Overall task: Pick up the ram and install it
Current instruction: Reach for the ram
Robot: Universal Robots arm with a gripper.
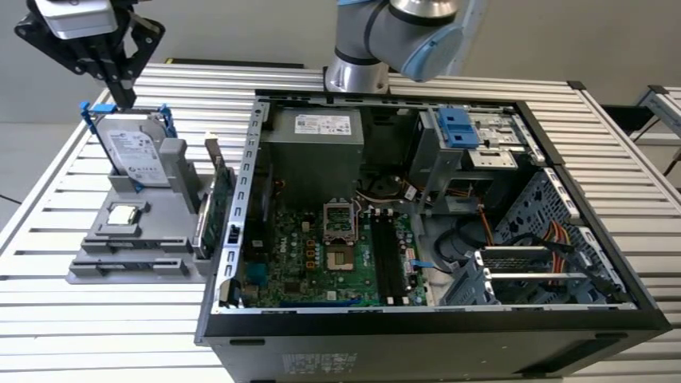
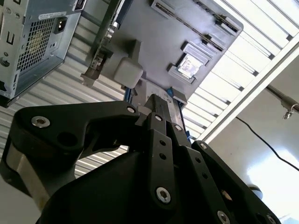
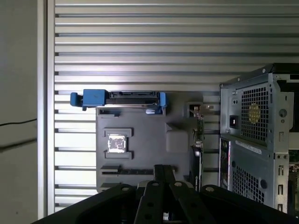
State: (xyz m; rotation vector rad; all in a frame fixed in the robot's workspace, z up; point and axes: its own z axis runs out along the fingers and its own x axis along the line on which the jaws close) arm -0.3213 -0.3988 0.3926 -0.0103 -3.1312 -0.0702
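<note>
Exterior view, counted: one arm (image 1: 399, 32), one gripper (image 1: 120, 96), one open computer case (image 1: 426, 319), and one grey holder (image 1: 107, 271) just beside the case on the exterior view's left.

On the holder:
- One hard drive (image 1: 139, 155) stands upright in a blue frame.
- One square silver chip (image 1: 124, 214).
- One green card (image 1: 218, 209) stands on edge at the side nearest the case.
- One ram (image 3: 133, 171) appears in the first wrist view as a thin dark strip. It lies edge-up in the long slot at the holder's end farthest from the drive, and the fingertips partly cover it in that view.

The gripper hangs above the drive, apart from it. In both wrist views its fingers are pressed together with nothing between them.

Surface: a slatted metal table (image 1: 107, 335).

Room: pale wall and grey floor, with one black cable (image 3: 18, 122) on the floor beside the table.
</note>
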